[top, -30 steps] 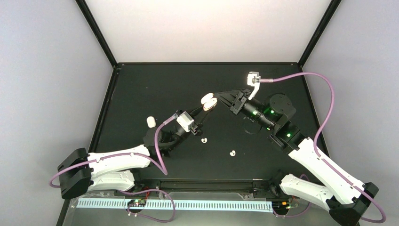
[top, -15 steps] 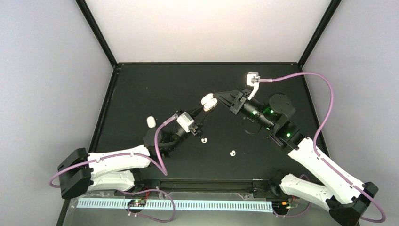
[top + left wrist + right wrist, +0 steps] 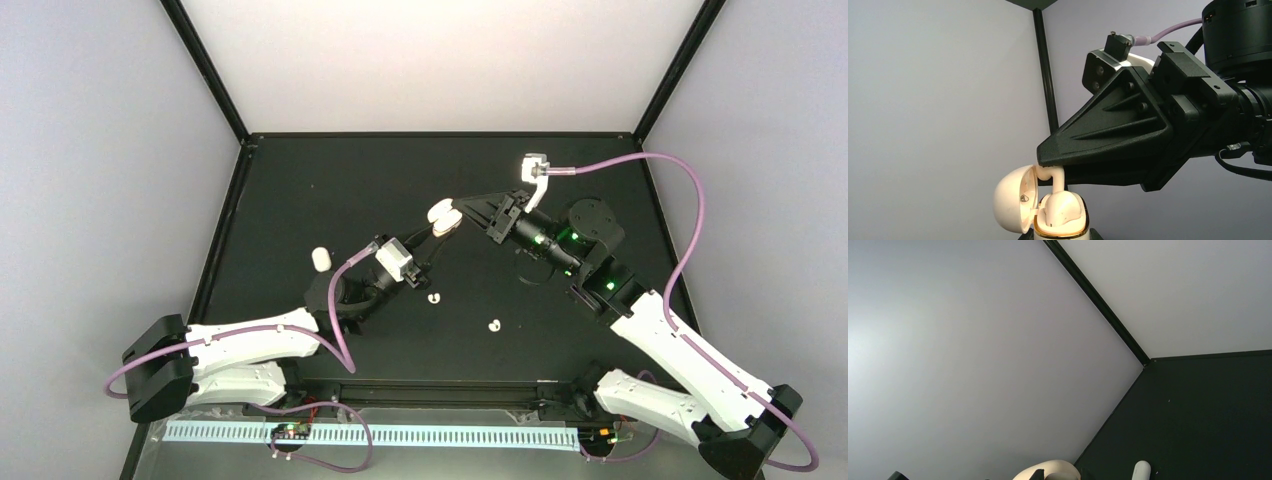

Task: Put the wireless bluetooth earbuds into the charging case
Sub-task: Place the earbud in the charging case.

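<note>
My left gripper (image 3: pixel 432 236) is shut on the base of a cream charging case (image 3: pixel 443 217) and holds it upright above the table with its lid open. In the left wrist view the case (image 3: pixel 1060 226) shows a gold rim, its lid (image 3: pixel 1013 200) swung left, and one bean-shaped earbud (image 3: pixel 1062 206) seated inside. My right gripper (image 3: pixel 464 207) is shut on a second cream earbud (image 3: pixel 1055 176), whose lower end reaches down into the case. Two more tiny earbuds (image 3: pixel 433 297) (image 3: pixel 494 325) lie on the black table.
A white pill-shaped case (image 3: pixel 320 259) lies on the table at the left, also seen in the right wrist view (image 3: pixel 1141 471). The black table (image 3: pixel 330 190) is bordered by grey walls and black corner posts. The right arm's purple cable (image 3: pixel 690 190) loops over the right side.
The right wrist has edged slightly to the left, toward the case. The left arm and the case have stayed put, and the earbuds on the table have not moved.
</note>
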